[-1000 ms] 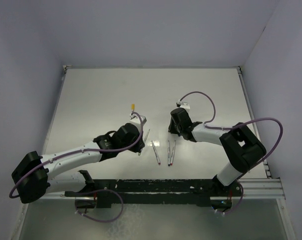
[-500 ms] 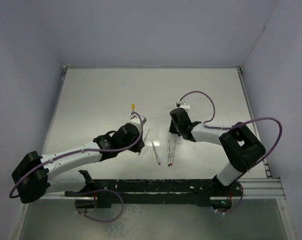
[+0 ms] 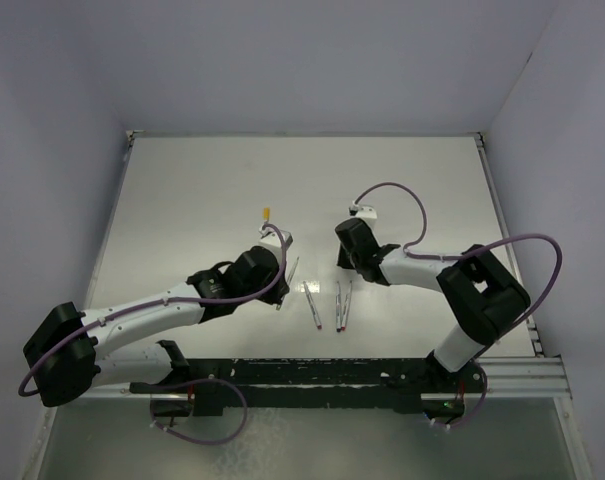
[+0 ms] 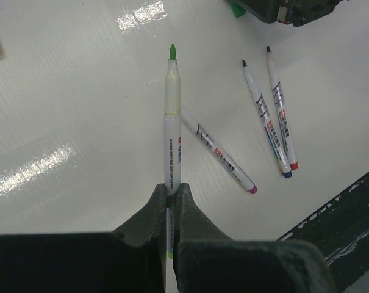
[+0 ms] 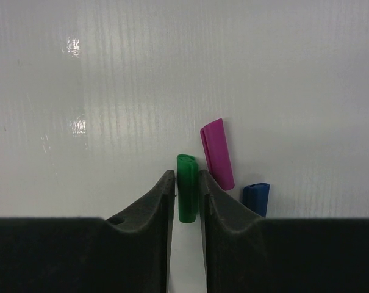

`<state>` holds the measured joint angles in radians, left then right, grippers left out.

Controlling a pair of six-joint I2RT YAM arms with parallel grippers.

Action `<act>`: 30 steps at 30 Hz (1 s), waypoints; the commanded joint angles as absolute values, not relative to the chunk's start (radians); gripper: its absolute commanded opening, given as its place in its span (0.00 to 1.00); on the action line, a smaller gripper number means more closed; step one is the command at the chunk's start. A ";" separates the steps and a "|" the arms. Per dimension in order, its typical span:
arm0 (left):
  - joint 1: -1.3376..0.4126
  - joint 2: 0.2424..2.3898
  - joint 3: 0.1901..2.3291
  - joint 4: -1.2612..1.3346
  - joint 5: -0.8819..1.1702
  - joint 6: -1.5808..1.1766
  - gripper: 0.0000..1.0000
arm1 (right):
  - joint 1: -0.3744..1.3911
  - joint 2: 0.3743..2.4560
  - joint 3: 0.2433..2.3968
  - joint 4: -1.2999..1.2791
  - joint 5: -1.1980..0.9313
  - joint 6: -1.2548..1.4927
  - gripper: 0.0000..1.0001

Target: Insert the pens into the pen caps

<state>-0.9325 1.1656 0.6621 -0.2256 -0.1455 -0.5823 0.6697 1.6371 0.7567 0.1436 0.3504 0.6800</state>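
Note:
My left gripper is shut on the back end of a green-tipped pen, held just above the table with its tip pointing away. Three more pens lie on the table to its right, with magenta, blue and red ends. They also show in the top view. My right gripper is partly open around the green cap, its jaws on either side. The magenta cap and blue cap lie beside it. A yellow cap lies farther back. The red cap is hidden.
The white table is walled at the back and on both sides. A black rail runs along the near edge, also seen in the left wrist view. The right arm's cable loops above its wrist.
My right gripper has shifted slightly to the left and its cable loop moved with it. The left arm and its pen have not moved.

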 commanded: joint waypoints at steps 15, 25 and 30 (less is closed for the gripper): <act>-0.939 1.150 0.710 -0.205 -0.170 -0.581 0.00 | 0.696 1.736 0.743 -0.059 0.341 0.688 0.11; -0.939 1.158 0.709 -0.202 -0.175 -0.583 0.00 | 0.700 1.753 0.739 -0.035 0.286 0.676 0.00; -0.938 1.166 0.707 -0.201 -0.176 -0.589 0.00 | 0.700 1.684 0.770 -0.053 0.237 0.650 0.00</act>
<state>-0.9325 1.1660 0.6662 -0.2260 -0.1612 -0.5827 0.6899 1.6794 0.8009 0.1379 0.3546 0.6804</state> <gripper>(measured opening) 0.030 0.146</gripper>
